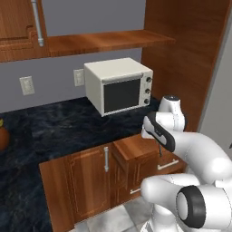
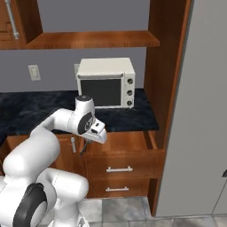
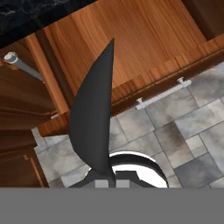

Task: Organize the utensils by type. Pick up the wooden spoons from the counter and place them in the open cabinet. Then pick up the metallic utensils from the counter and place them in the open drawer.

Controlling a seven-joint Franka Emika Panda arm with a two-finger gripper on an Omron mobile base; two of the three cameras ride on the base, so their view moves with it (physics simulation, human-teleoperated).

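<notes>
- Dark marbled table (image 1: pixel 50 131) runs along a grey wall, wooden cupboards below.
- White microwave (image 1: pixel 119 86) stands on the table, right of centre.
- Open drawer (image 2: pixel 128 142) is pulled out below the table's right end.
- Fingers (image 3: pixel 106 175) are closed on a dark utensil (image 3: pixel 92 118), hanging just over the drawer's left front corner.

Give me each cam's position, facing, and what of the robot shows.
Left base view: behind the arm, on its left, looking down at the microwave and counter; arm at lower right.
Right base view: behind, on the right, same microwave, open drawer; arm lower left.
Hand view: on the hand, looking down past a dark knife in the shut gripper at drawer and floor.
Base views share microwave, counter, drawer.
</notes>
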